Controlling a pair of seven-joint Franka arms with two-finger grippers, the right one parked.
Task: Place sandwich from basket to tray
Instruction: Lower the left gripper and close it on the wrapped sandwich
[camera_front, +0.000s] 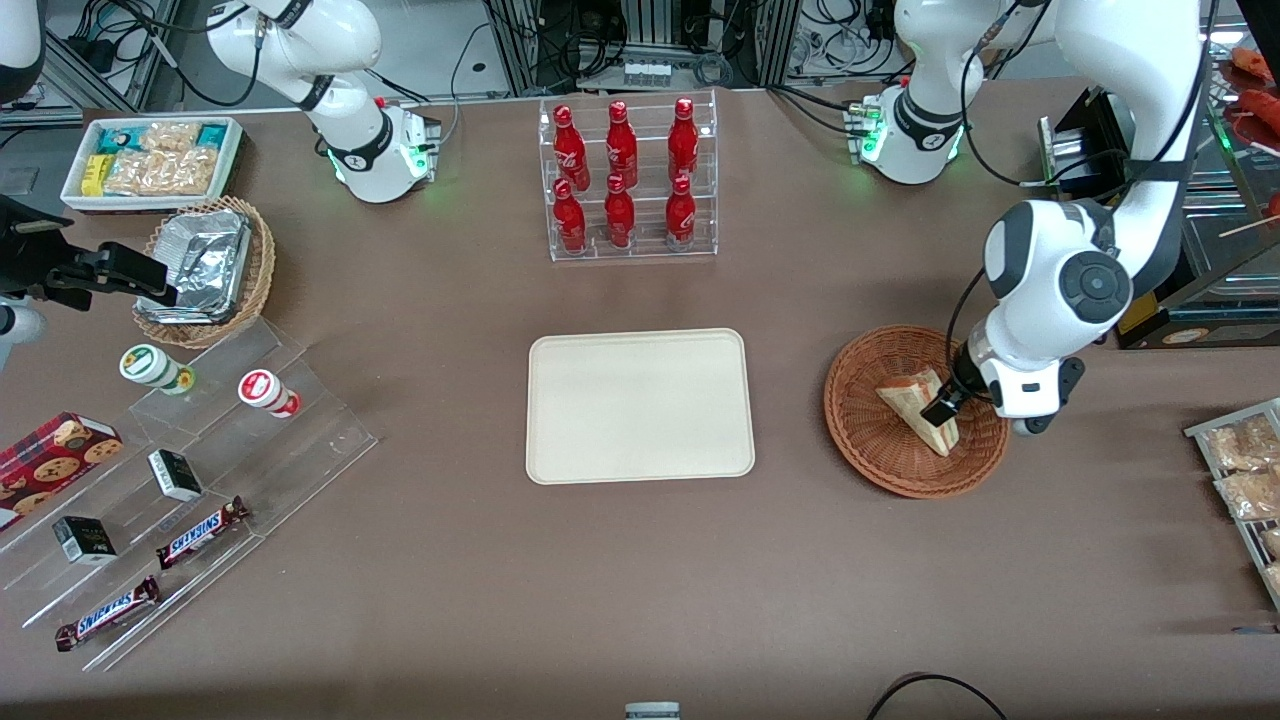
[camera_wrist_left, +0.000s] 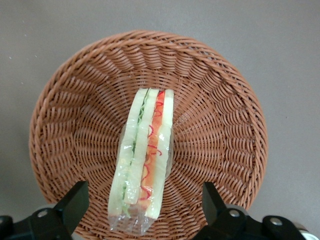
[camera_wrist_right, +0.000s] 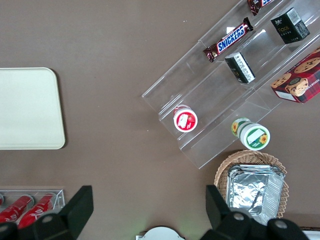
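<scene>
The sandwich, a plastic-wrapped wedge with red and green filling along its cut edge, lies in the round reddish-brown wicker basket. My left gripper hangs low over the basket, open. Its two black fingers stand one on each side of the sandwich's nearer end, with a gap to the wrap on both sides. The cream tray lies flat in the middle of the table, beside the basket toward the parked arm's end, with nothing on it.
A clear rack of red bottles stands farther from the front camera than the tray. Snack packets lie at the working arm's end. A stepped acrylic shelf with candy bars, a foil-filled tan basket and a white snack bin sit toward the parked arm's end.
</scene>
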